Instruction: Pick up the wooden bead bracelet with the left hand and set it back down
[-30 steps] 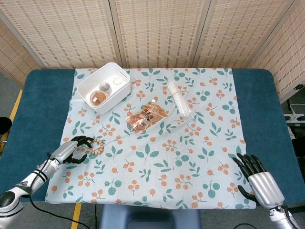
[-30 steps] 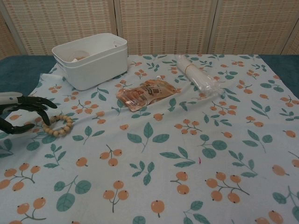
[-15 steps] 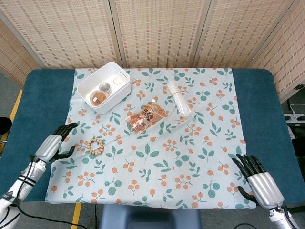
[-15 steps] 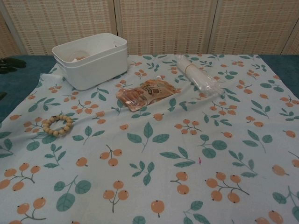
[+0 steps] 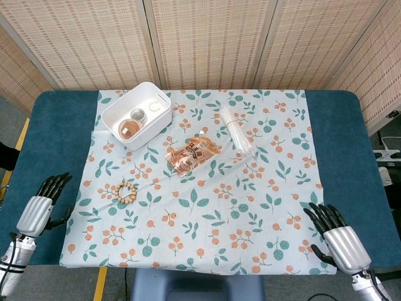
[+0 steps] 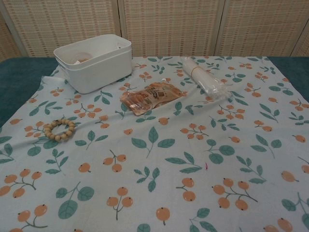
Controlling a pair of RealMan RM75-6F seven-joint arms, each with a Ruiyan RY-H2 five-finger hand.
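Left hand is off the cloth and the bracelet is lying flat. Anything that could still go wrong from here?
Little, I think. The bracelet lies free on the cloth, apart from the open left hand. Two things to watch:
1. The left hand sits close to the cloth's left edge; a sideways move might snag the fabric and drag the bracelet.
2. The chest view shows neither hand, so any further move is judged from the head view only.

The left hand (image 5: 41, 208) sits low at the left edge of the head view, palm down, fingers straight and slightly spread, holding nothing, its silver wrist running off toward the bottom corner. The right hand (image 5: 337, 237) lies low at the right, also empty, dark fingers apart. Neither hand shows in the chest view.
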